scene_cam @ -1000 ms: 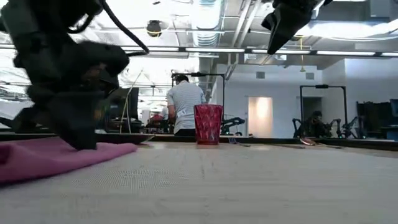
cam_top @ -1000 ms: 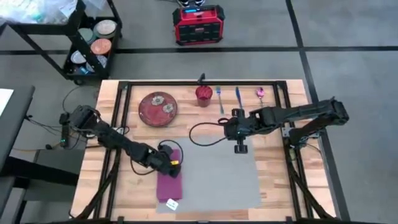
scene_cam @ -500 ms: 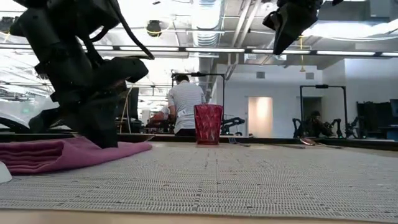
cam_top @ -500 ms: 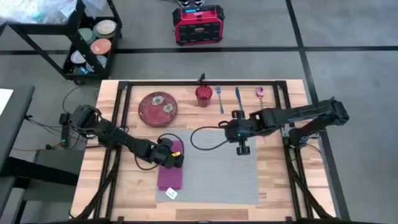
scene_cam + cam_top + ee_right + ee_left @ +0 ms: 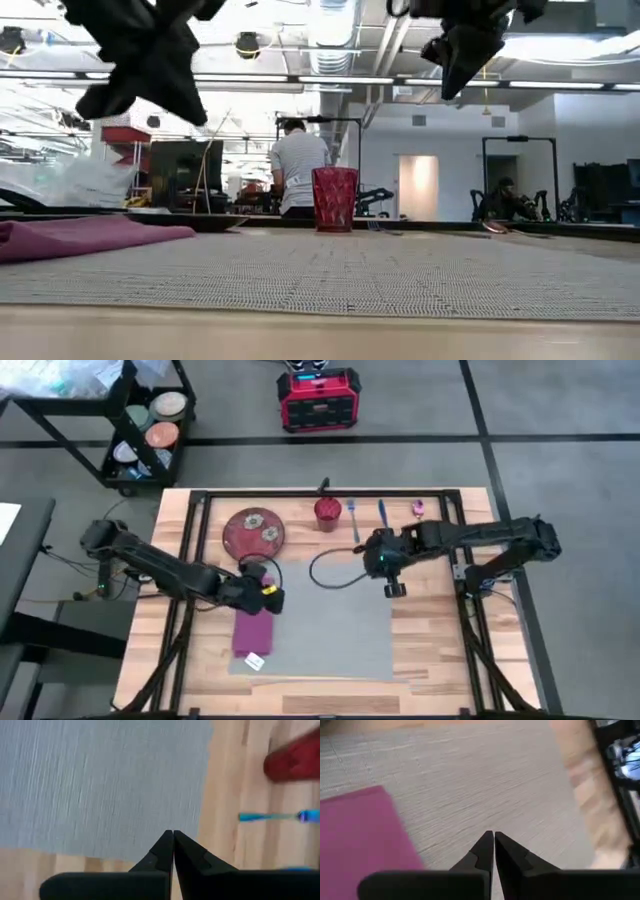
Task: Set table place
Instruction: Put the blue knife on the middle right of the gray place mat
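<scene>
The grey placemat [image 5: 320,625] lies flat on the wooden table [image 5: 440,650]. A folded magenta napkin [image 5: 252,630] lies on the mat's left strip. My left gripper [image 5: 268,598] hangs shut above the napkin's far end, clear of the cloth in the low view [image 5: 150,60]. My right gripper [image 5: 393,588] is shut above the mat's far right corner and is also raised [image 5: 465,45]. The left wrist view shows its own gripper [image 5: 494,837] over the mat [image 5: 470,780] and napkin [image 5: 365,830]. The right wrist view shows its own gripper [image 5: 173,836] over the mat's edge [image 5: 100,780].
Along the table's far side stand a dark red plate [image 5: 254,532], a red cup [image 5: 327,512], a fork [image 5: 353,520], a blue knife [image 5: 382,515] and a pink spoon [image 5: 418,510]. A black cable [image 5: 330,572] loops over the mat's far edge. A black shelf cart [image 5: 140,430] stands beyond the table.
The placemat has slid toward the table's left and far edges, carrying the napkin with it. My left gripper, which stood down on the napkin's middle, has risen clear of it and gone toward the far edge.
</scene>
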